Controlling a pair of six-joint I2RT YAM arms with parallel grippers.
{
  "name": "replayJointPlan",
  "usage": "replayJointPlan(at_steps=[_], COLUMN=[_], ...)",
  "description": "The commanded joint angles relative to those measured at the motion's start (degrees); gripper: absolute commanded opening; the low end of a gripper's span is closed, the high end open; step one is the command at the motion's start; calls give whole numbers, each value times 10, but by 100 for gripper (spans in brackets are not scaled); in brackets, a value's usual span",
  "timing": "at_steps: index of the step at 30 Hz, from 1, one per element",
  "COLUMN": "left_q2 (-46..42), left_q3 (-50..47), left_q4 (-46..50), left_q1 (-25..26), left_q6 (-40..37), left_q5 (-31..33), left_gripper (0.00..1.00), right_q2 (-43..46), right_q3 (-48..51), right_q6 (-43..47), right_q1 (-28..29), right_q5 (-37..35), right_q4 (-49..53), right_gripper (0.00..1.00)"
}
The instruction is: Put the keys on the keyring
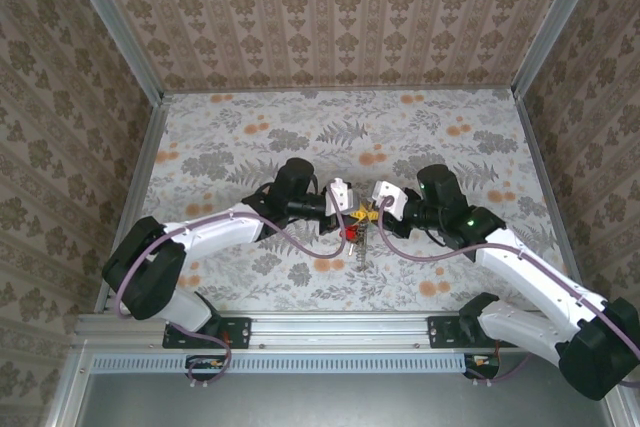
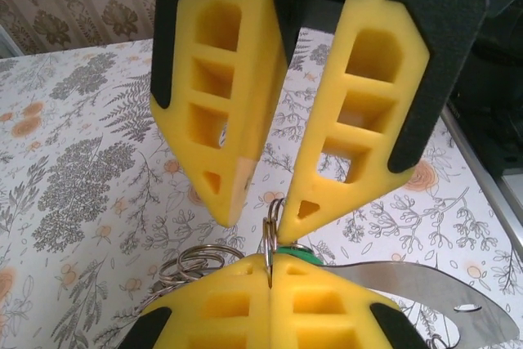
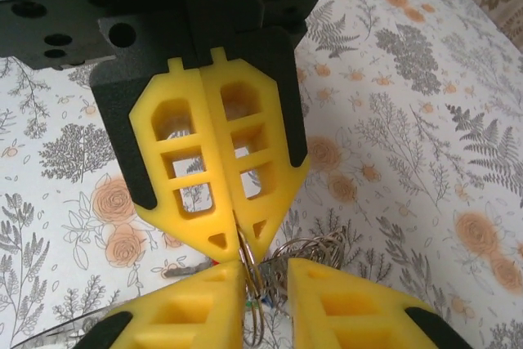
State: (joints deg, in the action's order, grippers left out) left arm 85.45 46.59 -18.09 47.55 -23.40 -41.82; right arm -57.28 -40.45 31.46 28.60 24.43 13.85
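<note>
Left gripper (image 2: 270,274) clamped on the keyring (image 2: 269,239); right gripper (image 2: 265,212) parted beside it, over the middle of the table (image 2: 82,161).

Your left pads are pressed flat together with the thin wire ring caught edge-on between them. Your right fingers stand slightly apart, wire loops running through the gap and nothing visibly pinched. A green key head (image 2: 301,256) sits just behind the left pads, with a bare metal blade (image 2: 417,292) to one side. From above, the keys (image 1: 357,232) bunch beneath both grippers. Assessment: the ring looks light, stiff and springy, and smooth steel is liable to swivel or slip in soft foam. The keys are light and will dangle loosely. Take the ring across its wire near the split. Take each key by its plastic head, flat faces to the pads, not by the slick blade.
</note>
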Motion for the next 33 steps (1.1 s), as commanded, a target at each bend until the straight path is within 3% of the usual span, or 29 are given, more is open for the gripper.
replayJointPlan(at_steps=[1, 12, 21, 26, 33], left_q2=[-10, -14, -13, -10, -11], left_q3=[-19, -61, -57, -56, -52], left_q4=[-108, -224, -221, -221, -211], left_q1=[1, -11, -13, -13, -13], left_q6=[61, 133, 134, 136, 131], left_q5=[-54, -60, -70, -70, -62], left_gripper=[0, 0, 0, 0, 0], right_q2=[9, 9, 20, 25, 29], right_q3=[29, 46, 60, 62, 42], right_q6=[-38, -35, -51, -74, -47], right_q1=[-9, -31, -40, -41, -42], right_q5=[42, 40, 50, 71, 78], right_q4=[-77, -79, -102, -137, -84], right_gripper=[24, 25, 21, 25, 37])
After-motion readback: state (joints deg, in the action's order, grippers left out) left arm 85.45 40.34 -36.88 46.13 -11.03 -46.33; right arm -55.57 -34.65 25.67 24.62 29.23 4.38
